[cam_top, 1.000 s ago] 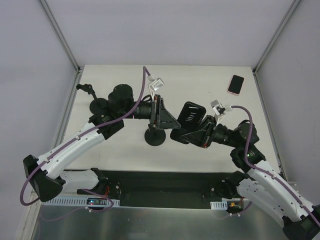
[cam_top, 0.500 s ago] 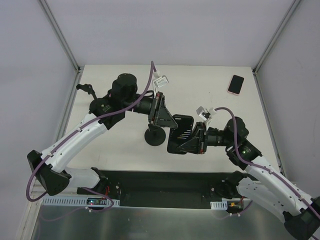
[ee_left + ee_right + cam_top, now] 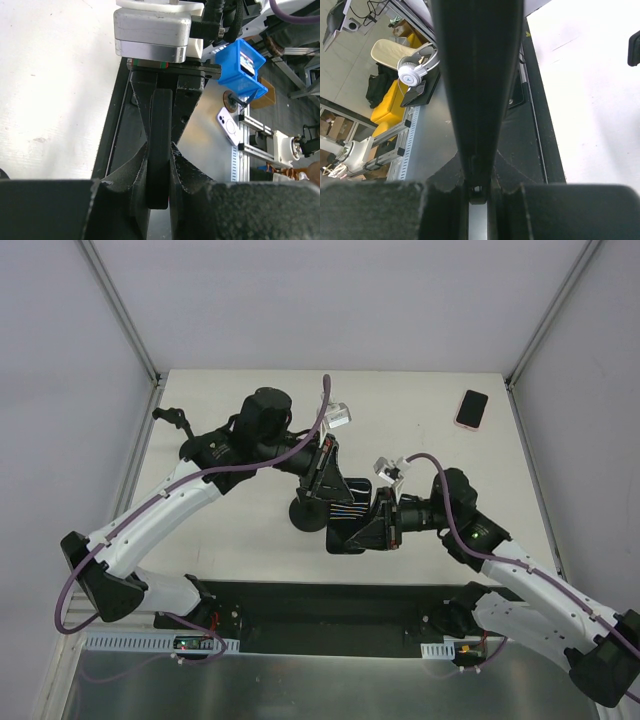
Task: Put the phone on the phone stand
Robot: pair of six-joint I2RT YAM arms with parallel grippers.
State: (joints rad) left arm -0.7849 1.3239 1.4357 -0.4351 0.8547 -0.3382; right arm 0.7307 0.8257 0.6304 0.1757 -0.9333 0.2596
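Left gripper [image 3: 328, 488] jaws are clamped on the far-left edge of the black phone stand [image 3: 350, 510]. Right gripper [image 3: 367, 531] jaws pinch its near-right side (edge-on in both wrist views). The phone [image 3: 472, 408] lies flat at the table's [image 3: 250, 540] far right corner, well apart.

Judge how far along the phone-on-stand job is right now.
Done: nothing yet. The phone lies flat at the far right corner of the table, with neither arm near it. In hand: both arms are on the phone stand, the left fingers and right fingers each clamped on a thin black panel edge, apparently positioning it. Left: release the stand, fetch the phone and seat it.
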